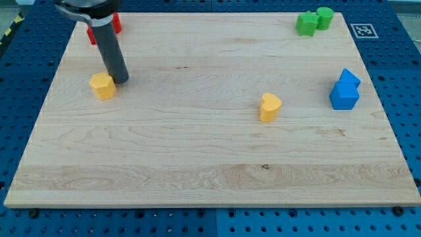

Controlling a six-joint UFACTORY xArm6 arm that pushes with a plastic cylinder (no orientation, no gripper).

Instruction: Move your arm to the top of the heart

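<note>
A yellow heart block (269,106) lies right of the board's middle. My tip (121,80) rests on the board at the upper left, far left of the heart, touching or almost touching the upper right side of a yellow hexagon-like block (102,86). The dark rod rises from the tip toward the view's top left and hides part of a red block (116,24) behind it.
Two green blocks (306,24) (324,18) stand at the top right corner. Two blue blocks (348,79) (344,96) sit together near the right edge. The wooden board (197,171) lies on a blue pegboard table.
</note>
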